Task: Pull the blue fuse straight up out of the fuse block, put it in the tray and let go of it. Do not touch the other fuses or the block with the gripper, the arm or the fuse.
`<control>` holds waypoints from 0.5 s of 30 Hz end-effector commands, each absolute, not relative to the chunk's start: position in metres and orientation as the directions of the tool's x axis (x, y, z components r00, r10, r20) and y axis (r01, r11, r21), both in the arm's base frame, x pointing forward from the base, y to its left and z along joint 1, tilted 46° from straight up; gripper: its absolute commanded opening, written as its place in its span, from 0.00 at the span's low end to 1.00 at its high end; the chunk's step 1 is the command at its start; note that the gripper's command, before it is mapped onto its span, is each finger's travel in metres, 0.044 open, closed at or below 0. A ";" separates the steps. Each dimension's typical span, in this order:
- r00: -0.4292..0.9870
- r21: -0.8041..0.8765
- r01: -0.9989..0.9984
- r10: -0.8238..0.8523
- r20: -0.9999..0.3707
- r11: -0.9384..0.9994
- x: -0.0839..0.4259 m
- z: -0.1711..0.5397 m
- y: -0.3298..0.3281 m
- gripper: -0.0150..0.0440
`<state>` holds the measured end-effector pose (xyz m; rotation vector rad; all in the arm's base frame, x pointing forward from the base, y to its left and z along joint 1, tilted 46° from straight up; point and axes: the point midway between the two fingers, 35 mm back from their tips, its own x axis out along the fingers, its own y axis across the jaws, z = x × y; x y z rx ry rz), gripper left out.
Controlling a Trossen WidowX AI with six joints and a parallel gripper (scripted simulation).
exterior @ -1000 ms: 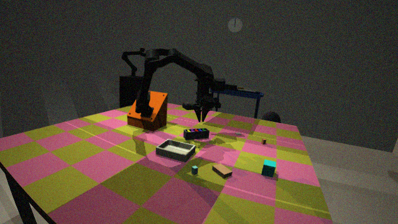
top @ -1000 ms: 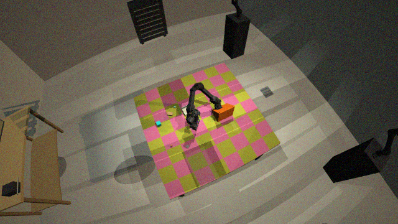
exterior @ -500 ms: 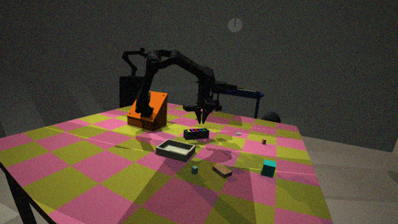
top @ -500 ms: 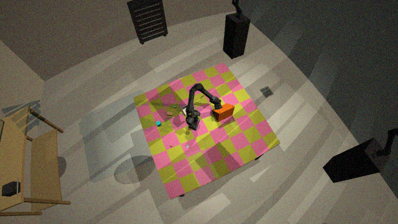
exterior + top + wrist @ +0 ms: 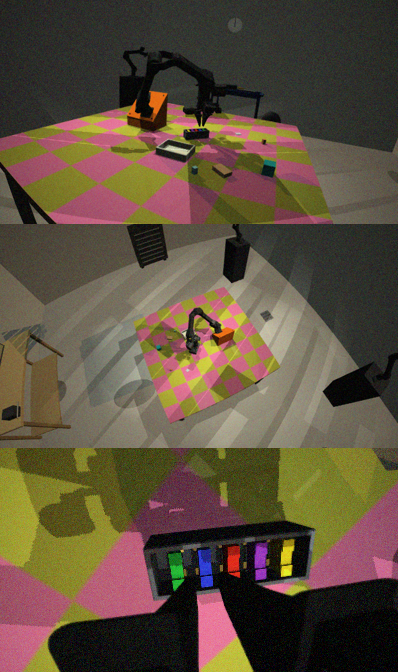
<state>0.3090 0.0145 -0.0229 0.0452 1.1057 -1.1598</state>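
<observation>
The black fuse block (image 5: 196, 135) (image 5: 220, 536) stands on the checked table. The blue fuse (image 5: 205, 562) (image 5: 200, 130) sits in its slot between the green fuse (image 5: 175, 566) and the red fuse (image 5: 233, 559). The purple fuse (image 5: 260, 561) and yellow fuse (image 5: 287, 557) are seated beyond the red one. My gripper (image 5: 201, 125) (image 5: 206, 581) is empty and slightly open, its fingers pointing down above the block, a narrow gap between the tips. In the wrist view the tips overlap the block's near edge, either side of the blue fuse's lower end. The pale tray (image 5: 169, 155) (image 5: 184, 333) is empty.
An orange wedge-shaped box (image 5: 224, 336) (image 5: 161, 110) stands by the arm's base. A teal cube (image 5: 268, 168) (image 5: 158, 347), a brown block (image 5: 222, 170), a small blue-grey piece (image 5: 194, 170), a small brown piece (image 5: 263, 142) and a white flat piece (image 5: 238, 134) lie around the table.
</observation>
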 end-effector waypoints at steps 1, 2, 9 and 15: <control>-0.034 -0.494 0.740 -0.708 -0.706 0.457 0.308 -0.027 0.009 0.38; -0.034 -0.494 0.740 -0.708 -0.706 0.457 0.307 -0.028 0.008 0.38; -0.034 -0.494 0.740 -0.708 -0.705 0.456 0.307 -0.032 0.004 0.38; -0.034 -0.494 0.740 -0.708 -0.705 0.456 0.307 -0.032 0.003 0.38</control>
